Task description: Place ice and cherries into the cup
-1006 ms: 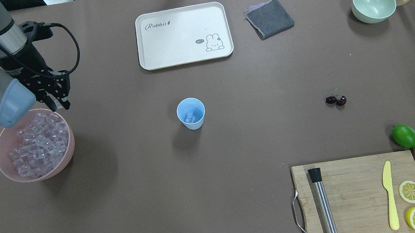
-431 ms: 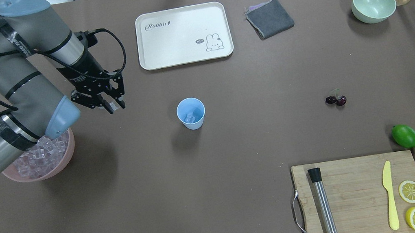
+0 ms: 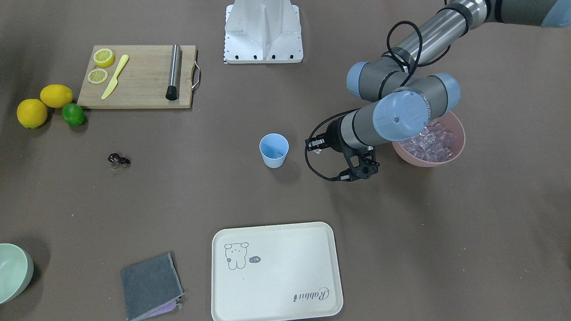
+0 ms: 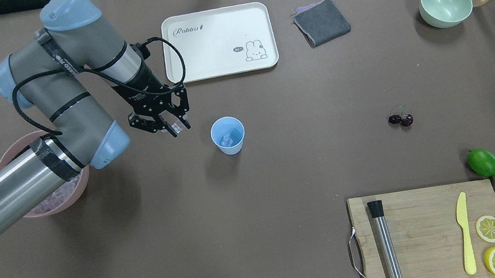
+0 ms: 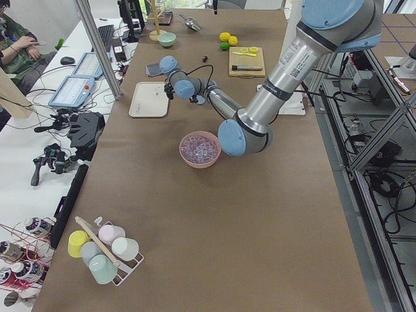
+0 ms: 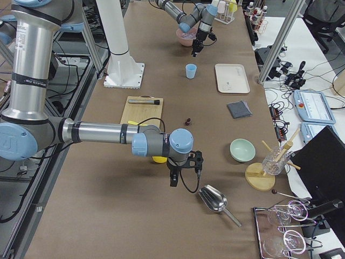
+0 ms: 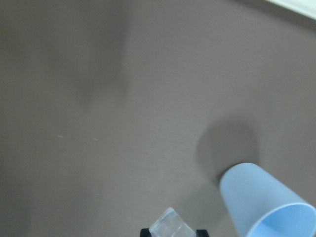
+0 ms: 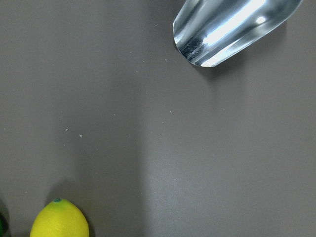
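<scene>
Left gripper (image 4: 177,127) has one ice cube (image 7: 170,226) pinched, just short of the cup (image 4: 228,135)!

Starting at the overhead view's left: the pink bowl (image 3: 419,159) sits loaded with the heap of ice (image 3: 428,140). Next, the left gripper hovers over the bare table (image 4: 285,192), fingers closed narrow on that single clear cube, just beside the cup. The light blue cup stands upright mid-table with ice already inside. Well to its right the cherries (image 4: 401,119) lie on the table, untouched. Far right, the right gripper (image 6: 183,175) hangs near a metal scoop (image 6: 214,199); fingers wide open.
</scene>
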